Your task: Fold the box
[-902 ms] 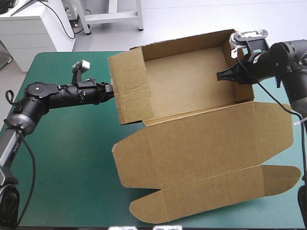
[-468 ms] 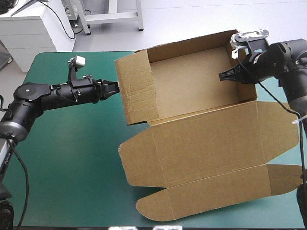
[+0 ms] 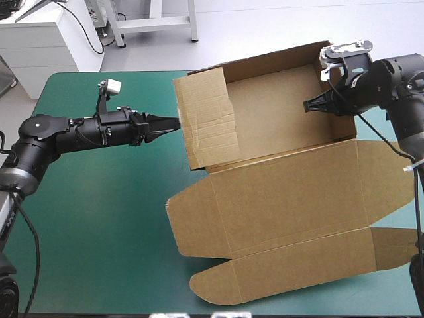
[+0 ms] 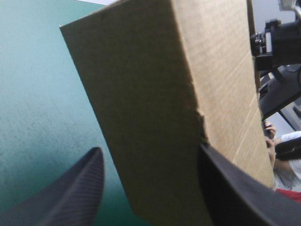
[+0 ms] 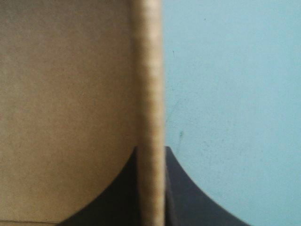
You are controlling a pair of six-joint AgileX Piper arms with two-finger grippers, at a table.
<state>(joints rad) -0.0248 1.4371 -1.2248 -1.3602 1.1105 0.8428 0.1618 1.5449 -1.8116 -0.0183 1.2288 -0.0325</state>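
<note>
with the box [image 3: 285, 192] right of centre on the teal-green cover [image 3: 99, 199], lid flat nearside, brace its right wall in the clenched right gripper [image 3: 307, 105] and shut the parted, seemingly unclamped left gripper [image 3: 175, 120] squarely over the left wall.

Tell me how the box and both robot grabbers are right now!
box: open tray, walls raised, lid lying flat on the teal-green cover.
left gripper: jaws open, the edge of one side wall just ahead of them.
right gripper: jaws shut on the opposite side wall.
</note>
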